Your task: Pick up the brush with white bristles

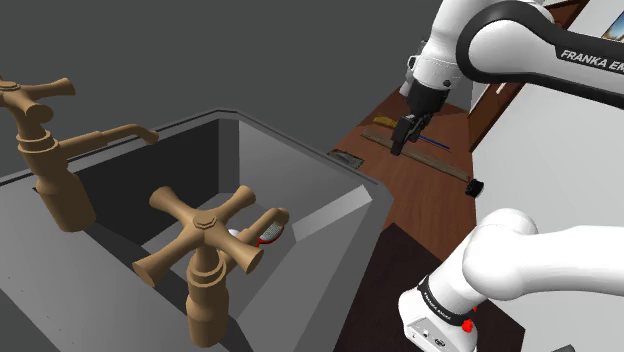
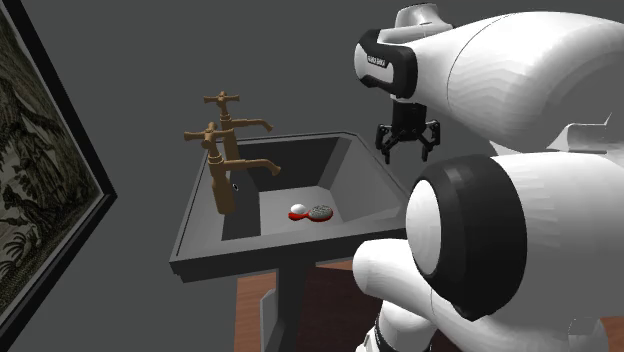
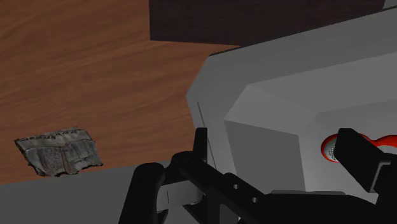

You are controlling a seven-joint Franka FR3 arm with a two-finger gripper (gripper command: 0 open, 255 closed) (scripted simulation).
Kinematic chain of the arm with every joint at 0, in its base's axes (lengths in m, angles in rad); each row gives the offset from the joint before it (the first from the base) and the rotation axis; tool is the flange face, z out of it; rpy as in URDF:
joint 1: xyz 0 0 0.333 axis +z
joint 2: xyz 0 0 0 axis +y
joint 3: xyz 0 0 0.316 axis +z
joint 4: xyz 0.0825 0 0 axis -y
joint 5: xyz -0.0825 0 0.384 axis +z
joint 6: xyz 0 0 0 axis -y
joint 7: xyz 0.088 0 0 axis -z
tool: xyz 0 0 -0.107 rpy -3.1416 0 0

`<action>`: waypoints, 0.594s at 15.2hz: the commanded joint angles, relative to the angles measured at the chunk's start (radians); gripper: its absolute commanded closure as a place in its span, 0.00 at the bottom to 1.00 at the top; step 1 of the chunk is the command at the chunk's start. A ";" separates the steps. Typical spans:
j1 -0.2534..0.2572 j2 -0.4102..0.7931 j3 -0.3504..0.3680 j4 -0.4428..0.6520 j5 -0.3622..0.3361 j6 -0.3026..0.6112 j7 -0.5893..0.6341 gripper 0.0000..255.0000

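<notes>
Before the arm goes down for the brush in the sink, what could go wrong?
1. The open black jaws hang about over the grey sink's rim; a straight descent could strike it.
2. The red brush with pale bristles lies deep in the basin near the brown tap; walls and spout may crowd the jaws.

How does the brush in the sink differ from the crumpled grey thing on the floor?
The brush is red with pale bristles; the crumpled thing is dull grey. The brush lies in the grey sink; the crumpled thing lies on the wooden floor. The gripper touches neither.
</notes>
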 commanded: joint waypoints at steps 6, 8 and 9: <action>-0.005 0.018 0.120 -0.092 0.091 0.092 0.226 0.00; -0.007 0.042 0.170 -0.117 0.128 0.135 0.316 0.00; -0.008 0.057 0.195 -0.127 0.145 0.158 0.361 0.00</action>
